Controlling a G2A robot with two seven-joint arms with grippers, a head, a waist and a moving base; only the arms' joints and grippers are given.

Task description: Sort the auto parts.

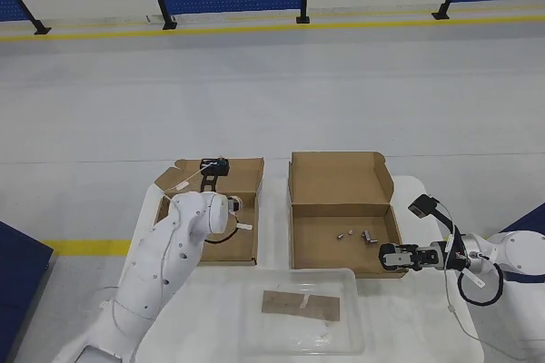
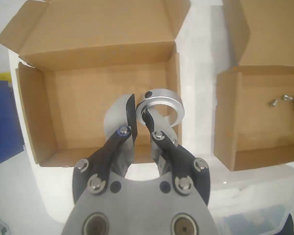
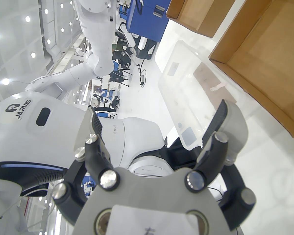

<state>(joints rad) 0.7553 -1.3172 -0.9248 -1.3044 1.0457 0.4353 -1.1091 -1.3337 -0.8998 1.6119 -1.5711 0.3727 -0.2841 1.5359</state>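
Pinches, with the left gripper (image 2: 138,118), the wall of a silver metal ring (image 2: 163,94): one finger inside the hole, the other outside. Holds it in the air above the open left cardboard box (image 2: 88,103). Has the right gripper (image 3: 156,118) spread wide and bare, by the near right corner of the right cardboard box (image 1: 327,250). On that box's floor, a few small metal parts (image 1: 356,235). Just in front of both boxes, a clear plastic bin (image 1: 350,272) with a cardboard scrap (image 1: 300,304) inside.

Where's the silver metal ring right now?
In the left wrist view the silver metal ring is clamped in the left gripper, over the left open cardboard box.
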